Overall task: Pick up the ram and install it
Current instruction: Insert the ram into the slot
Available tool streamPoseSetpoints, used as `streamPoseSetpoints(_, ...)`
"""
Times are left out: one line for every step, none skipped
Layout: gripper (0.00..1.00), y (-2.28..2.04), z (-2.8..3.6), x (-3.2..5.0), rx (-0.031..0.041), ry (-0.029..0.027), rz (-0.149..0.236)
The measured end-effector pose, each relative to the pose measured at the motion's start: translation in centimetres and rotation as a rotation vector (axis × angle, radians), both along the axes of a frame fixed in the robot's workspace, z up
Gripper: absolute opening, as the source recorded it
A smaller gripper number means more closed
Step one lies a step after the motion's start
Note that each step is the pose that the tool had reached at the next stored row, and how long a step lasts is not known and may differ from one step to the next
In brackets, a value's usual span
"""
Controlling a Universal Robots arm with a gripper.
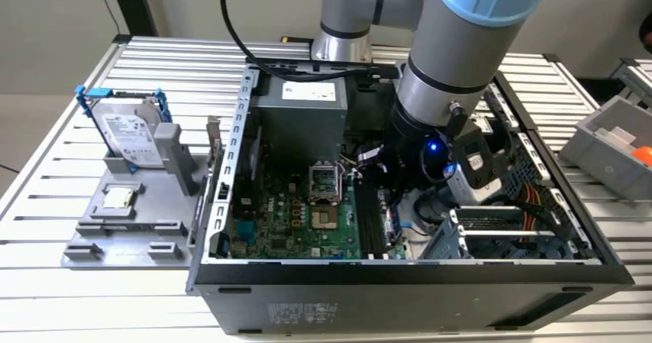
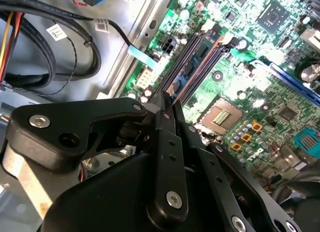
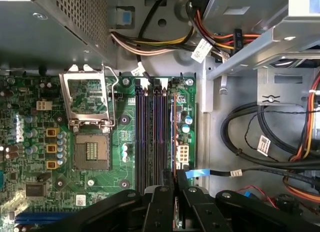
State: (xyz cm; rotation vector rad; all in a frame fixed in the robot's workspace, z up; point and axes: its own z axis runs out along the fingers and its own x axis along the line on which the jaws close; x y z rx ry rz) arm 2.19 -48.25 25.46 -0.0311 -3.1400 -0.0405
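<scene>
I have the gripper (image 3: 174, 192) closed on the ram (image 3: 173, 142) edge-on over the motherboard's (image 3: 30, 157) slots (image 3: 150, 137); cables (image 3: 250, 142) crowd the case's side.

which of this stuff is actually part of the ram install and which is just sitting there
In the job: ram; gripper, shut on it; black memory slots right beneath it.
Lying about: hard drive in blue frame; small square chip; grey bin.
</scene>
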Motion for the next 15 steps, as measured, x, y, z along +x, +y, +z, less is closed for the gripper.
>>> streamPoseSetpoints(0.00,0.10,-0.09,-0.01,-0.0005,-0.0001,0.001)
streamPoseSetpoints(0.00,0.17,-0.20,0.00,-0.0007,-0.0001,0.002)
streamPoseSetpoints(0.00,0.25,-0.33,-0.01,-0.0018,-0.0001,0.004)
streamPoseSetpoints(0.00,0.33,-0.45,-0.01,-0.0032,-0.0001,0.006)
streamPoseSetpoints(0.00,0.37,-0.55,-0.01,-0.0041,-0.0001,0.008)
streamPoseSetpoints(0.00,0.39,-0.64,-0.02,-0.0040,-0.0001,0.010)
streamPoseSetpoints(0.00,0.40,-0.73,-0.03,-0.0043,-0.0001,0.012)
streamPoseSetpoints(0.00,0.41,-0.84,-0.04,-0.0041,-0.0002,0.014)
streamPoseSetpoints(0.00,0.42,-0.97,-0.04,-0.0043,-0.0001,0.016)
streamPoseSetpoints(0.00,0.42,-1.13,-0.05,-0.0044,-0.0001,0.018)
streamPoseSetpoints(0.00,0.43,-1.29,-0.06,-0.0042,-0.0001,0.020)
streamPoseSetpoints(0.00,0.44,-1.42,-0.06,-0.0044,-0.0001,0.022)
streamPoseSetpoints(0.00,0.46,-1.57,-0.06,-0.0043,-0.0001,0.025)
streamPoseSetpoints(0.00,0.47,-1.74,-0.07,-0.0044,-0.0002,0.027)
streamPoseSetpoints(0.00,0.48,-1.91,-0.07,-0.0047,-0.0001,0.029)
